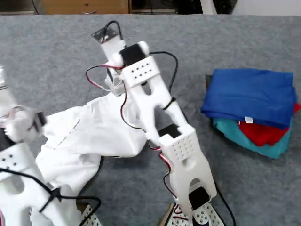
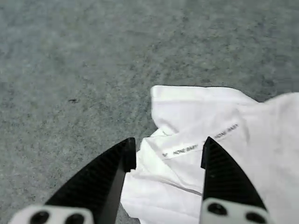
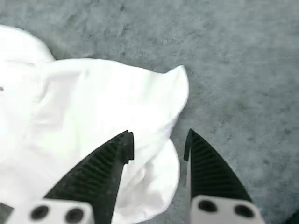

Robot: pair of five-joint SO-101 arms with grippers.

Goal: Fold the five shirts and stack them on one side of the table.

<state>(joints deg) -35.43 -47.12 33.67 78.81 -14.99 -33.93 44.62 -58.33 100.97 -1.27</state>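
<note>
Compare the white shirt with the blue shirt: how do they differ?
The white shirt lies crumpled and spread out; the blue shirt is folded. The white shirt lies directly on the table; the blue shirt tops a stack, over a red shirt and a teal shirt. Both are on one table.
</note>
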